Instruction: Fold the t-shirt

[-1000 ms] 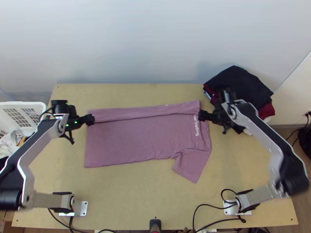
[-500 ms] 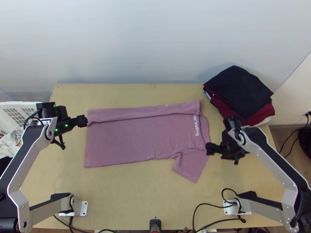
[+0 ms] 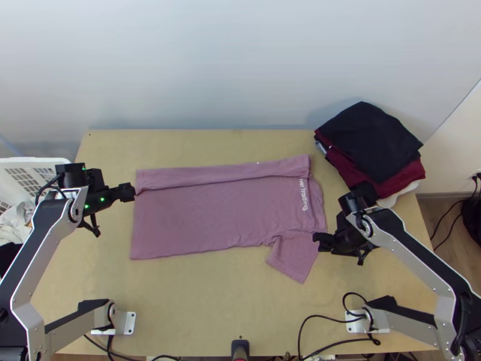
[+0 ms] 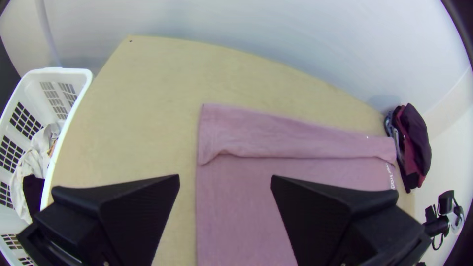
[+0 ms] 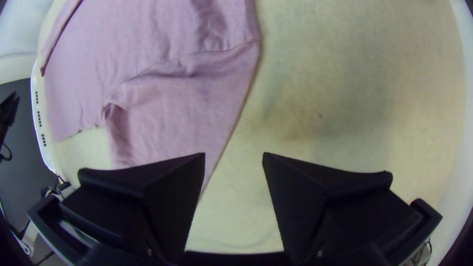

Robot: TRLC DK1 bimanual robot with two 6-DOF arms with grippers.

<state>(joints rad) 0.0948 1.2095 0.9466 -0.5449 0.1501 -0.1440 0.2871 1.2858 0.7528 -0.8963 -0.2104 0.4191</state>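
Mauve t-shirt (image 3: 222, 216) spread flat, one long side turned in

Tabletop (image 3: 210, 301): light wood, the shirt lying across its middle.

Left arm (image 3: 33, 253): base at the near left; runs outward, bends back up the picture, then turns inward at the wrist, pointing at the hem end.

Right arm (image 3: 415, 246): base at the near right, roughly a mirror pose; wrist turned inward toward the shoulder end.

Shirt: hem to the left, shoulders to the right. A long strip (image 3: 222, 172) on the far side is folded over onto the body. The near sleeve (image 3: 294, 256) sticks out slantwise toward the near edge, creased where it meets the body.

Clothes stack (image 3: 373, 135): at the far right, near-black on top, dark red beneath. White basket (image 3: 42, 160) beside the left edge, some cloth inside.

Left claw (image 3: 133, 191): at the hem, near the strip's end. In the left wrist view its fingers stand wide apart, nothing gripped; the hem edge passes below the gap. Contact, cannot tell.

Right claw (image 3: 315, 240): over the sleeve's outer edge, near the shoulder. In the right wrist view it is spread wide too, nothing gripped. Contact, cannot tell.

White lettering (image 3: 303, 195) near the shoulder end.
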